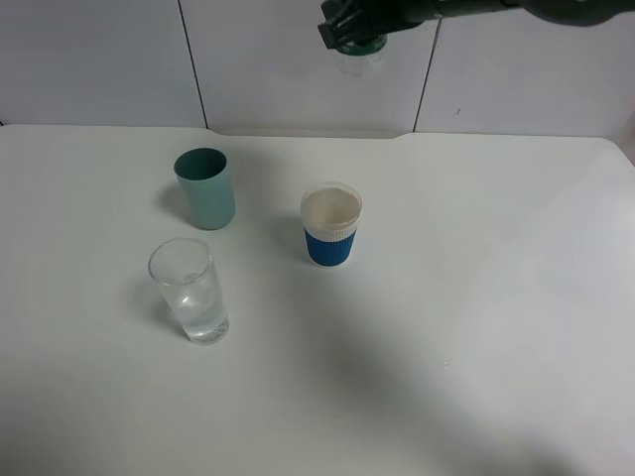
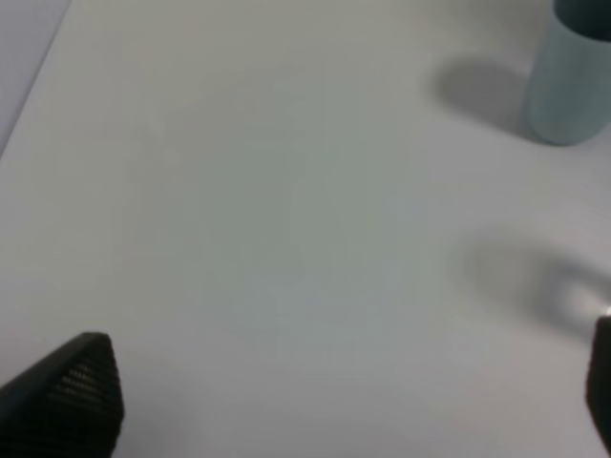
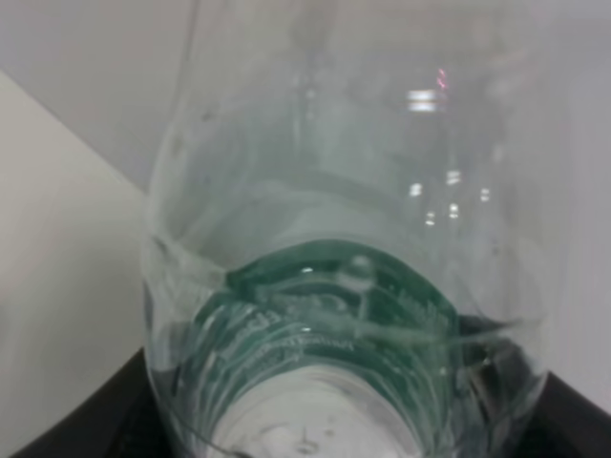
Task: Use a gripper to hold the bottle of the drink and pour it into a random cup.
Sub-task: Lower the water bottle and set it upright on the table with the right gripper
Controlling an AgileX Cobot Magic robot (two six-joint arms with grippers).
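Note:
High above the table's far edge, my right gripper (image 1: 347, 25) is shut on the bottle of the drink (image 1: 358, 50), a clear bottle with a green label. In the right wrist view the bottle (image 3: 344, 286) fills the frame, and dark jaws show at both lower corners. The cup (image 1: 189, 290), a tall clear glass tumbler, stands upright at the front left of the table, well away from the bottle. My left gripper (image 2: 344, 391) hangs open over bare table, its black fingertips (image 2: 76, 391) wide apart with nothing between them.
A teal cup (image 1: 205, 186) stands behind the glass and also shows as the teal cup (image 2: 573, 76) in the left wrist view. A white paper cup with a blue band (image 1: 331, 226) stands mid-table. The white table (image 1: 476, 327) meets a white panelled wall at the back.

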